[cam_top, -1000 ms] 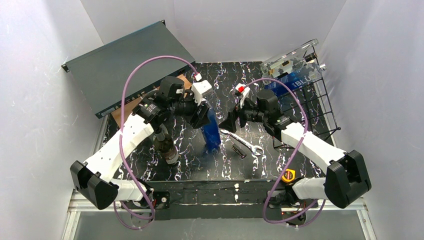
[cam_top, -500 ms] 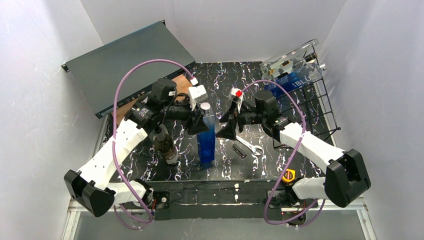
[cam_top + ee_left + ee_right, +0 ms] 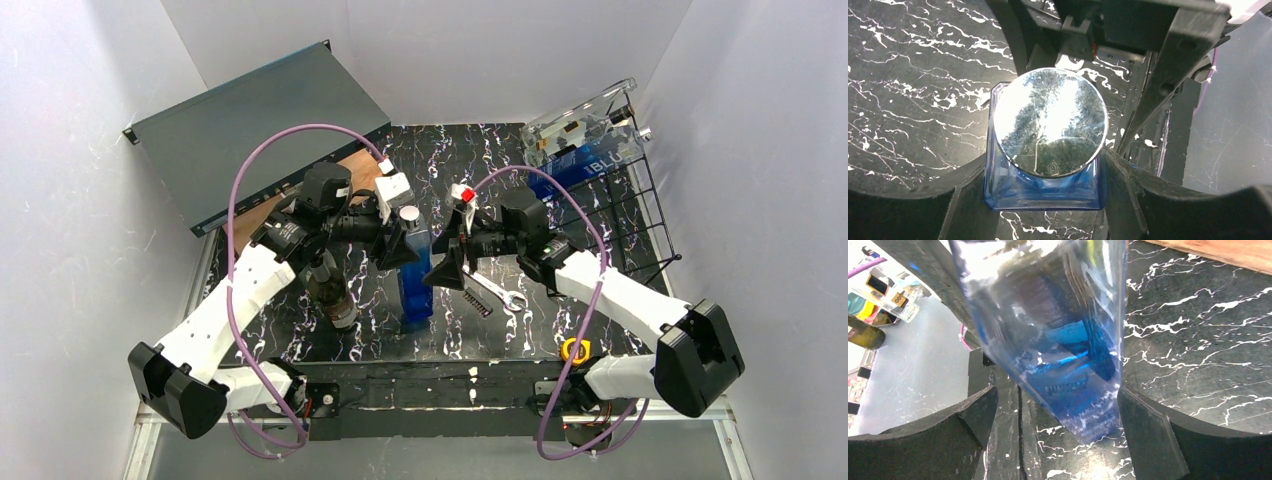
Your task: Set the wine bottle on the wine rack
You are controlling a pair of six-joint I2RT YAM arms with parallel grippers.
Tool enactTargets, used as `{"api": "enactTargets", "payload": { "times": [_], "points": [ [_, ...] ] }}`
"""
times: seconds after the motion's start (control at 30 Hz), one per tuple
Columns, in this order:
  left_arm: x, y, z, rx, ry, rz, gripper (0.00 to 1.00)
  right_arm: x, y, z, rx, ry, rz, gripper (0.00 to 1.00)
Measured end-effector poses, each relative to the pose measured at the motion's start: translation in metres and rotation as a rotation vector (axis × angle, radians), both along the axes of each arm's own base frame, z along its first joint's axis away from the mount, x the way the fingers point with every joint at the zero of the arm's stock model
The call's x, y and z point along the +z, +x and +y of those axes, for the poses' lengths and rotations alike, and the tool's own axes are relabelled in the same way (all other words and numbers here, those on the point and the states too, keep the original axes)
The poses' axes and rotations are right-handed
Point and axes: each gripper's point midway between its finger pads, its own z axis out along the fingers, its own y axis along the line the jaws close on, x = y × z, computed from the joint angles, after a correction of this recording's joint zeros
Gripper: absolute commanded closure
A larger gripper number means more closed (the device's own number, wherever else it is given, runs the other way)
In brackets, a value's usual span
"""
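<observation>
A blue square-sided wine bottle (image 3: 415, 285) with a silver cap (image 3: 1050, 122) is held over the middle of the marble table. My left gripper (image 3: 405, 245) is shut on its shoulder just under the cap; in the left wrist view both fingers (image 3: 1128, 185) press the blue glass (image 3: 1043, 190). My right gripper (image 3: 448, 265) is open at the bottle's right side. In the right wrist view its jaws are just short of the lower body of the bottle (image 3: 1063, 350). The black wire wine rack (image 3: 645, 215) stands at the back right.
A blue bottle (image 3: 585, 162) and a clear one (image 3: 580, 118) lie on the rack. A dark green bottle (image 3: 330, 290) lies under my left arm. A wrench (image 3: 492, 290), a yellow tape measure (image 3: 575, 350), a grey metal case (image 3: 240, 130) and a wooden board (image 3: 355, 178) are also here.
My left gripper has turned and shifted the blue bottle slightly. My right gripper has moved left until its open jaws are just short of the bottle.
</observation>
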Motion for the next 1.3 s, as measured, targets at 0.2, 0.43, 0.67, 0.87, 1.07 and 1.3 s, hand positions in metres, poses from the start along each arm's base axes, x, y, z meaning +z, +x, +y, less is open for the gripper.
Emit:
{"api": "enactTargets", "payload": {
  "times": [0.2,0.43,0.67,0.87,1.07,1.3],
  "points": [
    [0.004,-0.003,-0.001,-0.012,-0.026,0.000,1.00,-0.005,-0.005,0.012,0.029,-0.006,0.018,0.02],
    [0.003,-0.008,0.002,-0.006,-0.043,0.003,1.00,-0.008,-0.013,0.022,0.049,-0.002,0.056,0.02],
    [0.020,-0.016,-0.008,-0.072,-0.116,-0.015,1.00,-0.013,-0.008,0.025,0.003,-0.026,0.019,0.01],
    [0.025,-0.014,-0.010,-0.076,-0.133,-0.041,1.00,-0.004,-0.002,0.020,-0.044,-0.022,-0.029,0.01],
    [0.032,-0.022,-0.012,-0.105,-0.164,-0.022,1.00,0.002,-0.014,0.022,0.018,0.003,-0.004,0.01],
    [0.042,-0.028,-0.013,-0.124,-0.200,-0.026,1.00,0.007,-0.024,0.026,0.071,0.020,0.020,0.04]
  ]
}}
